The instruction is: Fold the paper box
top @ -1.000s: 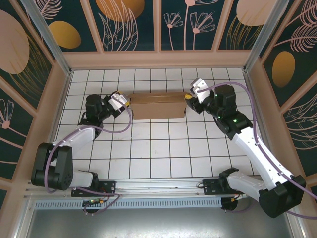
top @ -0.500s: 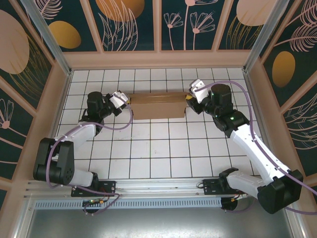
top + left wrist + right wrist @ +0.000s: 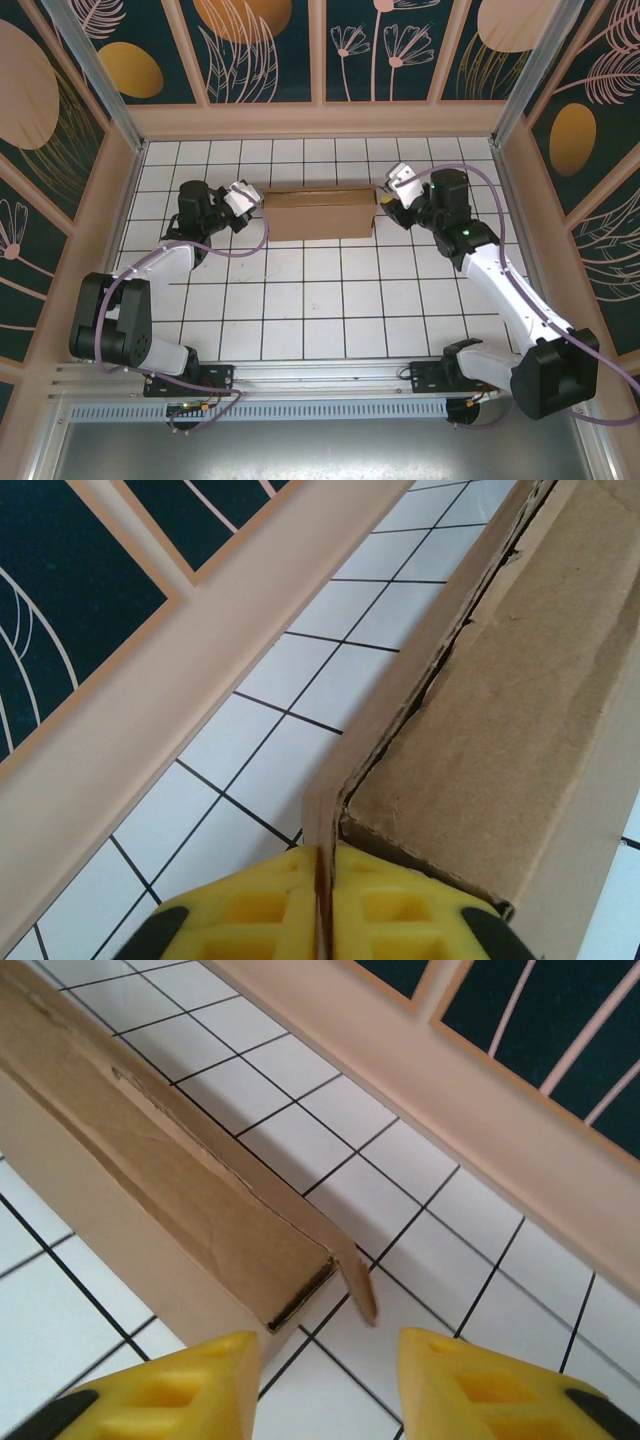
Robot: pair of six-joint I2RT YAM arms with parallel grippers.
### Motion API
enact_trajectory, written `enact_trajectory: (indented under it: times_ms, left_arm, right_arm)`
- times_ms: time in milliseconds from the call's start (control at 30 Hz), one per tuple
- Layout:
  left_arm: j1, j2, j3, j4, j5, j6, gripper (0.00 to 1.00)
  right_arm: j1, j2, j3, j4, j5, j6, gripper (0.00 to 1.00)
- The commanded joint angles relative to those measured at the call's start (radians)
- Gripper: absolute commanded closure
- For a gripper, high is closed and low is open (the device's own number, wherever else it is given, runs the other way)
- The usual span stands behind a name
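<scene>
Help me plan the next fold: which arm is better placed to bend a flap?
Left: the left gripper is shut on the paper box flap; the right gripper is open, touching nothing.

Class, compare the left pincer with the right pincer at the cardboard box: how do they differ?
Left pincer is shut, pinching a small flap at the end of the paper box; right pincer stands open, touching nothing. Both have yellow fingertips, at opposite box ends.

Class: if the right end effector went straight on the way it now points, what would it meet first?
The right end effector would probably meet the small flap at the end of the paper box first; depth is unclear.
</scene>
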Motion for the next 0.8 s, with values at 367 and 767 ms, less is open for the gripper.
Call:
enact_trajectory:
  times_ms: [367, 767]
  left_arm:
    - [0.005, 0.002, 0.019, -0.031, 0.034, -0.04, 1.0]
    - [0.005, -0.014, 0.024, -0.06, 0.037, -0.04, 1.0]
  right_arm:
    - [-0.119, 0.182, -0.038, 0.172, -0.251, -0.304, 0.52]
    - [-0.101, 0.204, -0.036, 0.257, -0.177, -0.298, 0.57]
